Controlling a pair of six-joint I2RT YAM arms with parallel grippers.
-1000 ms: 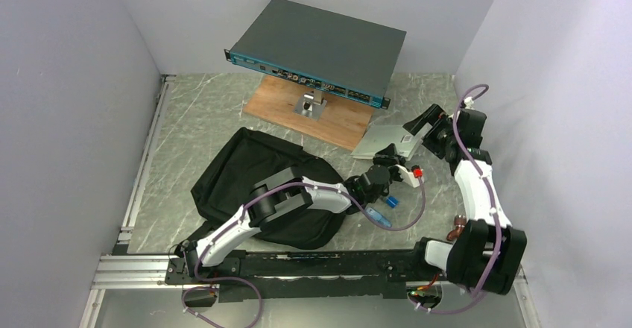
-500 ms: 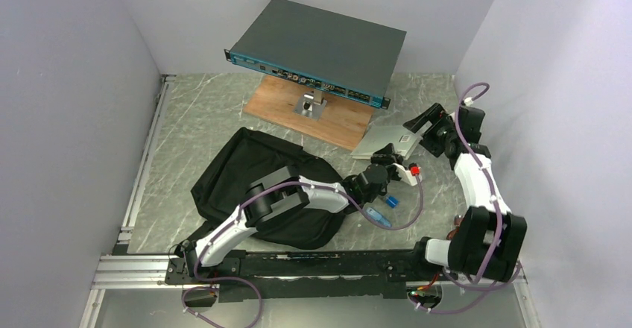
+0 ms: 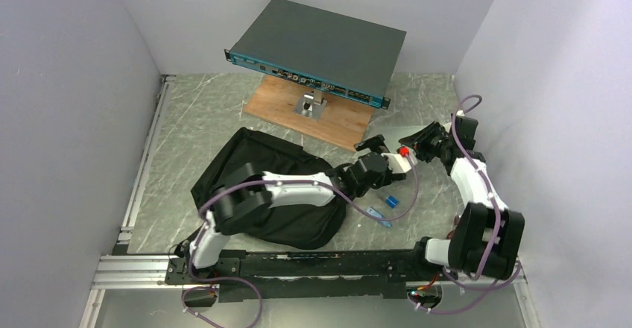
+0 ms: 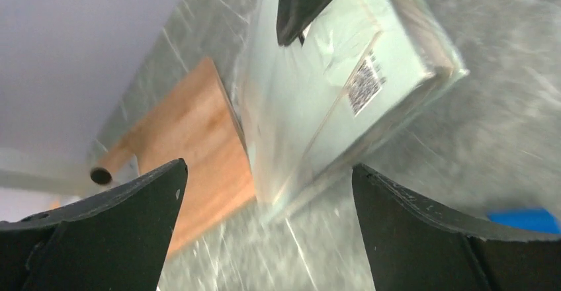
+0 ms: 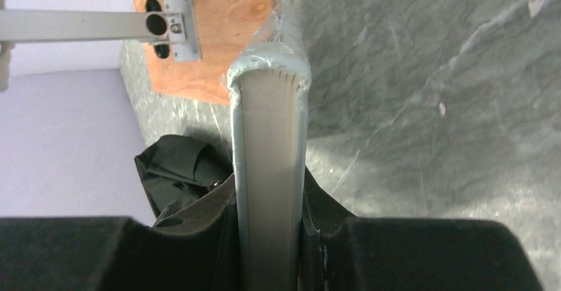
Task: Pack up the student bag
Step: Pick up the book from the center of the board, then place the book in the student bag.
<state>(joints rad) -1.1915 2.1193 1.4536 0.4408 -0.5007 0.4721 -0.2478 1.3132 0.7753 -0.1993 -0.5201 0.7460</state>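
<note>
I see left gripper (image 4: pixel 268 172) gaping; wrapped pale book (image 4: pixel 317 99) beyond, dark finger (image 4: pixel 305 0) on it; wooden board (image 4: pixel 192 139) beside.

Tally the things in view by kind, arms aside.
bag: 1
book: 1
wooden board: 1
rack device: 1
small blue items: 2
Total: 6
</note>
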